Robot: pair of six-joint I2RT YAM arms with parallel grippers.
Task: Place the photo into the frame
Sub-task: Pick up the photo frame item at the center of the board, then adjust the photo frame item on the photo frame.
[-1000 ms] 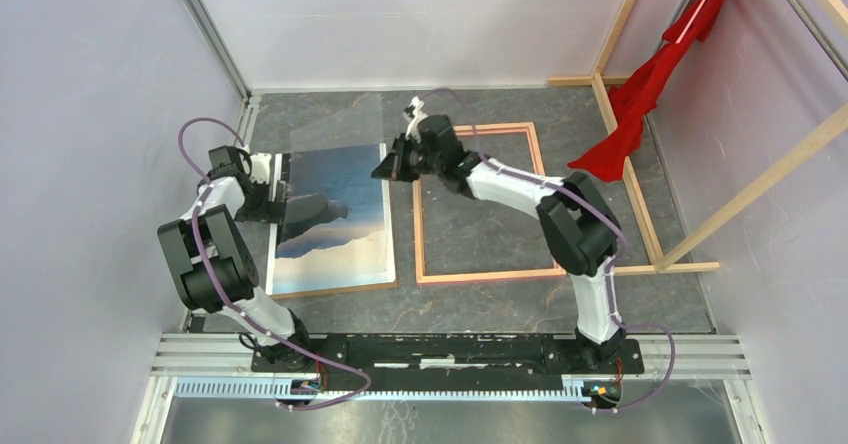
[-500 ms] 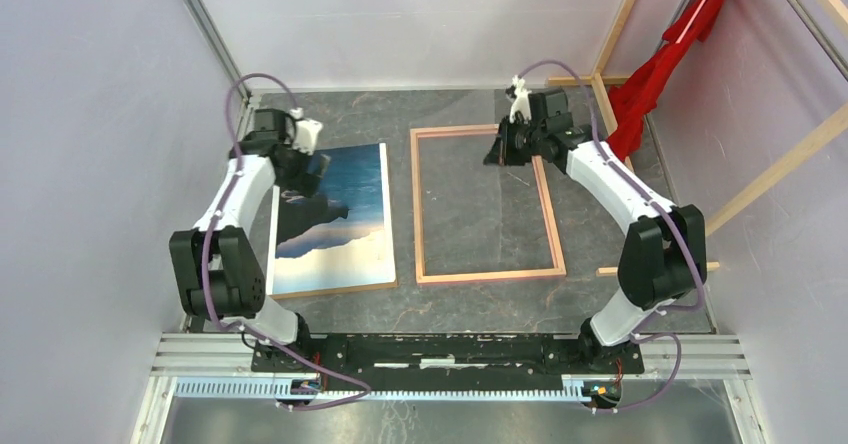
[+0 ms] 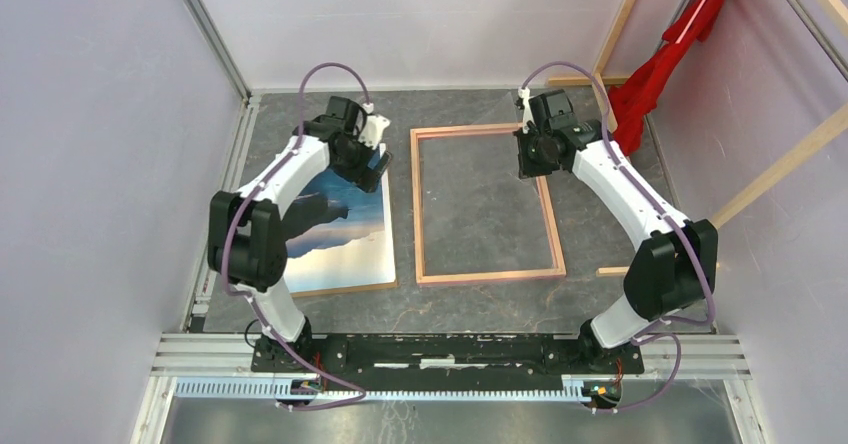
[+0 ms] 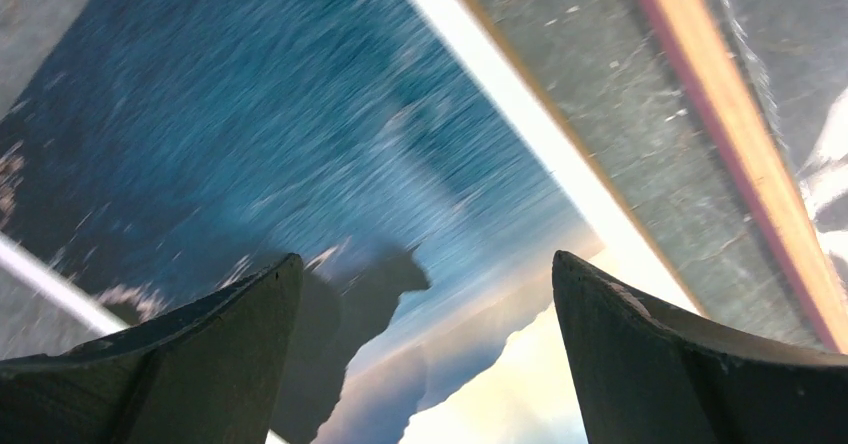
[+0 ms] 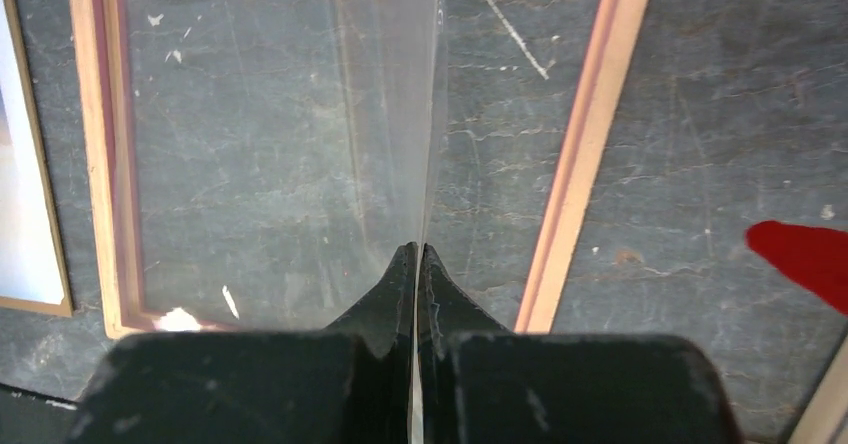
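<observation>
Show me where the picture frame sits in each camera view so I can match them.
Top external: the frame lies flat at centre, right of the photo.
Left wrist: one rail runs diagonally at upper right.
Right wrist: two rails, far left and right of centre.
Shared landmark: the photo's edge beside the frame.

Nothing readable in any of these views, tbh. No text, labels, brand marks or numbers that I can make out. The photo [image 4: 250, 144] out ahead of the left jaws is just seascape, with no caption or print on it, though it's pretty motion-blurred in that view. The frame [image 5: 585, 164] rails either side of the right jaws show no lettering either.
</observation>
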